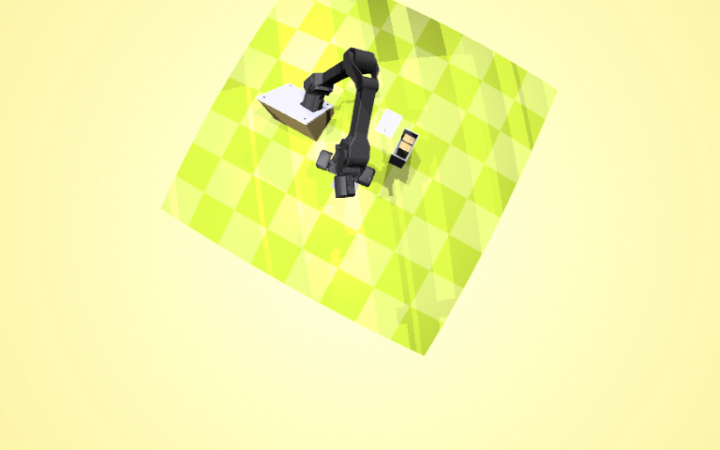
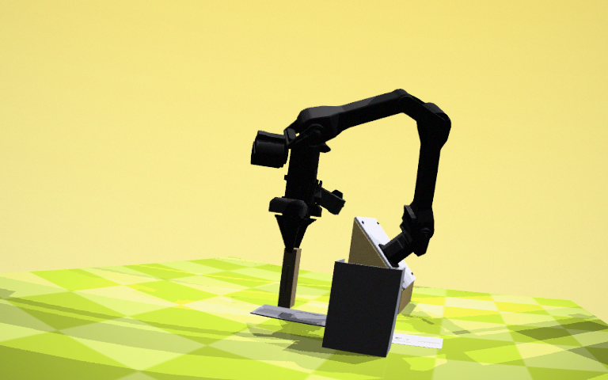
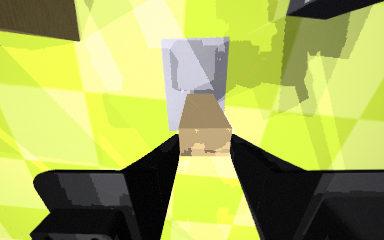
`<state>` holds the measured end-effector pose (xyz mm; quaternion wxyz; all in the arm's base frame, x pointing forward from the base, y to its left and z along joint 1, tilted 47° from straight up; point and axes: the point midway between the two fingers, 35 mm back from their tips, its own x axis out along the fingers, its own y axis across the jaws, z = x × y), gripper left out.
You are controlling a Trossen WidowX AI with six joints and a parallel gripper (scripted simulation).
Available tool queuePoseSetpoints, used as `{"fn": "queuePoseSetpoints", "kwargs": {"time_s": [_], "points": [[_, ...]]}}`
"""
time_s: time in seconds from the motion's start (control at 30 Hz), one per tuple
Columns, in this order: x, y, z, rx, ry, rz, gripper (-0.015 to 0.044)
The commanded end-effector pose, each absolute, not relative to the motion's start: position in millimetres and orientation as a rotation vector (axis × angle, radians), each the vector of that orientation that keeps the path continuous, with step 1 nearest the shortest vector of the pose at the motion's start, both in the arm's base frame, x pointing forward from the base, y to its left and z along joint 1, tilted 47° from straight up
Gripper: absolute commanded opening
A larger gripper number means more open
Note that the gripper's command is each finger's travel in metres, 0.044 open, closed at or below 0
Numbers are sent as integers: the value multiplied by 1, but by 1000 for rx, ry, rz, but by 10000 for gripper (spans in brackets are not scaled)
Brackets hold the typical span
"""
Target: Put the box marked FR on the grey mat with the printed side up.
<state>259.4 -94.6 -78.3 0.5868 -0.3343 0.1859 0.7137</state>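
Gripper (image 1: 346, 186) (image 2: 293, 248) (image 3: 204, 139): pointing down, its fingers pinching the top end of a tan box (image 2: 290, 277) (image 3: 205, 112). Box upright, long side vertical, with a fingertip on each of two opposite sides.

Mat (image 1: 333, 186) (image 2: 268, 309) (image 3: 192, 65): grey, flat on the checkered table (image 1: 339, 296) (image 2: 147, 322) (image 3: 45, 120). The held box stands on end over it; its lower end appears at or just above the surface, though contact cannot be settled from these angles. Some faint dark marking shows on one side of the box in the exterior view, too small to read, so the reach code is unconfirmed.

Bin (image 1: 397, 160) (image 2: 362, 309) (image 3: 330, 11): dark, open-topped, upright, beside the mat and apart from the gripper. Two tan box tops show inside, next to a dark vacant section.

White card (image 1: 388, 123) (image 2: 419, 343): flat on the table near the bin, print illegible.

Arm (image 1: 364, 113) (image 2: 367, 111): mounted on the sloped white face of a wedge base (image 1: 278, 97) (image 2: 365, 241) (image 3: 37, 20), arching over to the mat.
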Motion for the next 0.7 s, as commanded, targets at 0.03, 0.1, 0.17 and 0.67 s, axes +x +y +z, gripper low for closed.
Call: {"fn": "queuePoseSetpoints", "kwargs": {"time_s": [0.03, 0.1, 0.17, 0.67], "points": [[260, -101, -86, -780, 433, 1670, 152], [261, -103, -89, -780, 433, 1670, 152], [261, -105, -91, -780, 433, 1670, 152], [264, -121, -110, -781, 433, 1670, 152]]}}
